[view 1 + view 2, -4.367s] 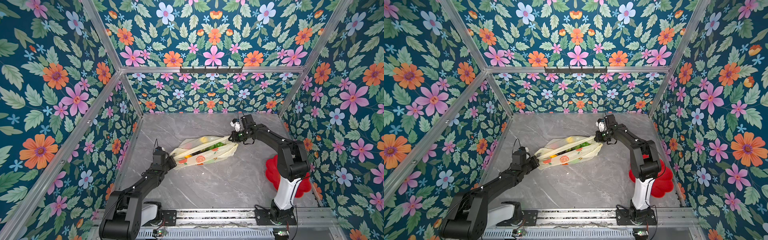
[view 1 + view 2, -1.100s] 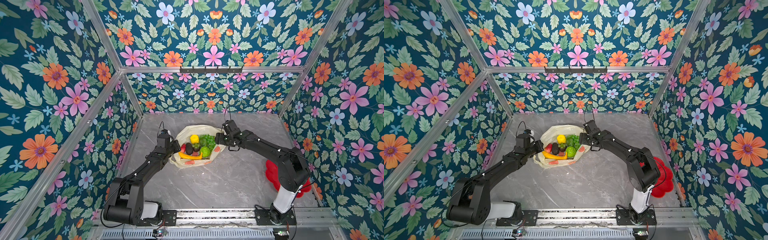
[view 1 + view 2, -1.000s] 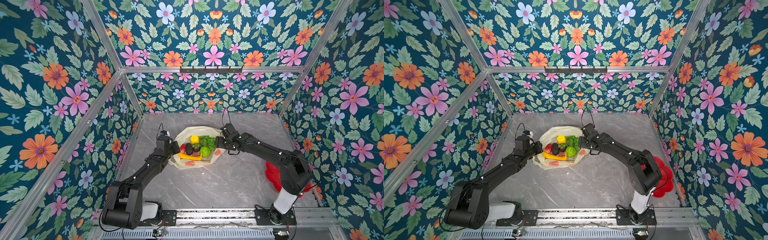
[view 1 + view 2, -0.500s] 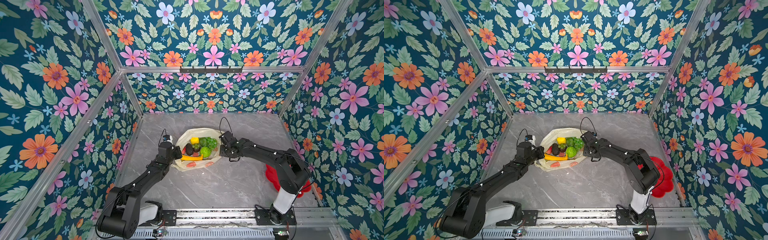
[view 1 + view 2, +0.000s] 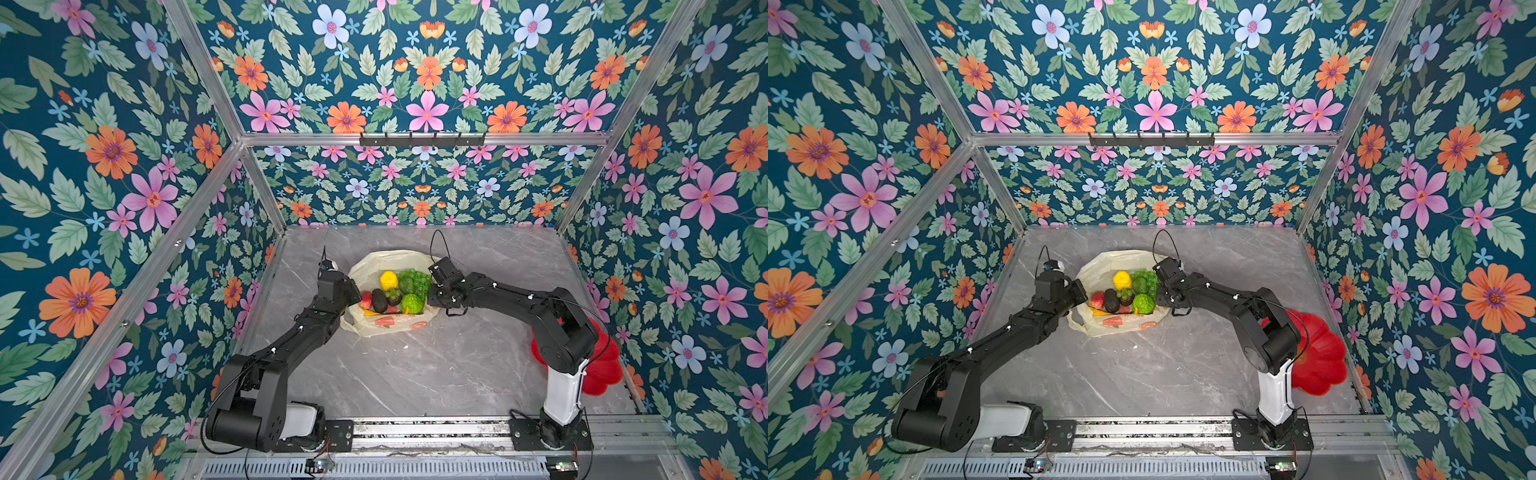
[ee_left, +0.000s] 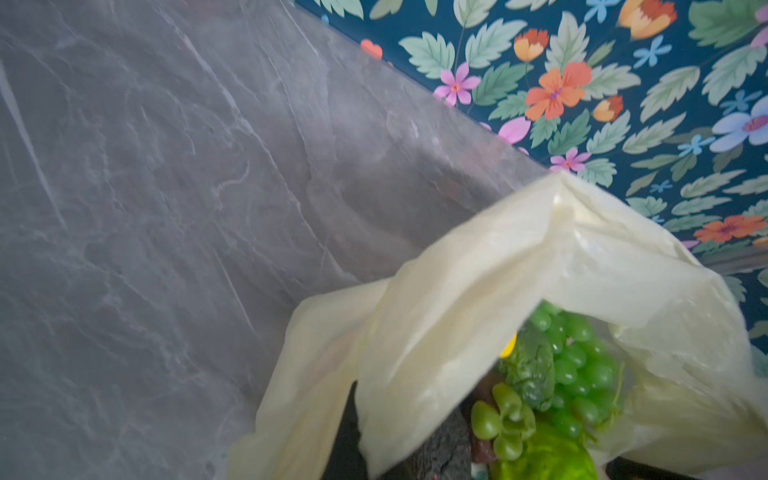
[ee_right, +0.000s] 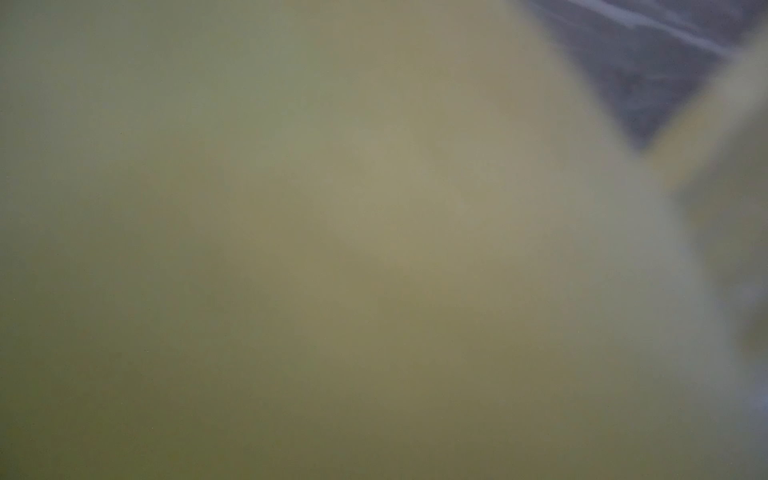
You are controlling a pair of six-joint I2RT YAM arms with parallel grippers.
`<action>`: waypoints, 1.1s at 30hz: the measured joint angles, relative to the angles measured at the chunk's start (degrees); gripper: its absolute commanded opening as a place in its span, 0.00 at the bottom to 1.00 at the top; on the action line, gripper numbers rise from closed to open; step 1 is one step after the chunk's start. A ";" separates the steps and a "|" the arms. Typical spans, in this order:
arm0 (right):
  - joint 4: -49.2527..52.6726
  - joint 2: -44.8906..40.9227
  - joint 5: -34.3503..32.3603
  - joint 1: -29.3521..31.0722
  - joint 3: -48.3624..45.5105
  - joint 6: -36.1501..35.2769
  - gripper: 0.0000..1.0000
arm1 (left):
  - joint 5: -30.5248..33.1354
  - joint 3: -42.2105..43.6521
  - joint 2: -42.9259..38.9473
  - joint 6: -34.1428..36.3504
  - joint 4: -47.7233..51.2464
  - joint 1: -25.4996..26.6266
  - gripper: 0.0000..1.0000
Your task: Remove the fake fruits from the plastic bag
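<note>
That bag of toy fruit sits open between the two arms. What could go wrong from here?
1. The plastic bag blankets the right wrist view, so the right tool may pinch film instead of fruit.
2. The fake fruits lie packed together; lifting the grapes could drag neighbours along.
3. The left tool grips just one edge of the thin bag; it might slip free.

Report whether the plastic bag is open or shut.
Open. In both top views the plastic bag lies spread wide, with the lemon, grape bunch and avocado exposed inside.
</note>
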State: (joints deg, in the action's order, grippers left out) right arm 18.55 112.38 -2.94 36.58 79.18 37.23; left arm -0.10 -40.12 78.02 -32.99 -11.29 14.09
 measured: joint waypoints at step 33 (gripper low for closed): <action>-1.62 -9.92 2.08 -0.15 -7.13 -1.18 0.76 | -11.28 16.09 -7.85 1.95 -11.39 -2.08 0.00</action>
State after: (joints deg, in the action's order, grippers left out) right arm 16.93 102.45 -0.86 36.42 72.05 36.05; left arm -11.38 -24.03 70.17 -31.05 -22.68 12.01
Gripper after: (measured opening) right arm 0.765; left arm 0.049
